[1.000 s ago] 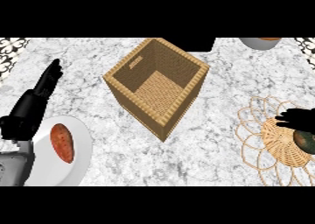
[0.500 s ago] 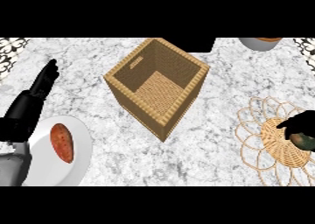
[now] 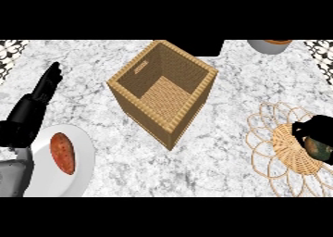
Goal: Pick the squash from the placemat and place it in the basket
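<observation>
A dark green squash (image 3: 319, 147) lies on the round wicker placemat (image 3: 285, 148) at the right. My right hand (image 3: 325, 129) is curled round it from above and hides most of it. The square woven basket (image 3: 163, 90) stands in the middle, apart from the mat and holding nothing. At the left edge my left hand (image 3: 33, 109) rests open, its fingers pointing up the counter.
A white plate (image 3: 77, 164) with a reddish-brown piece of food (image 3: 62, 152) sits at the lower left, under my left forearm. A bowl (image 3: 270, 45) shows at the top right edge. Patterned tiles mark both upper corners.
My right hand has closed down over the squash on the placemat. The left hand has drifted slightly.
</observation>
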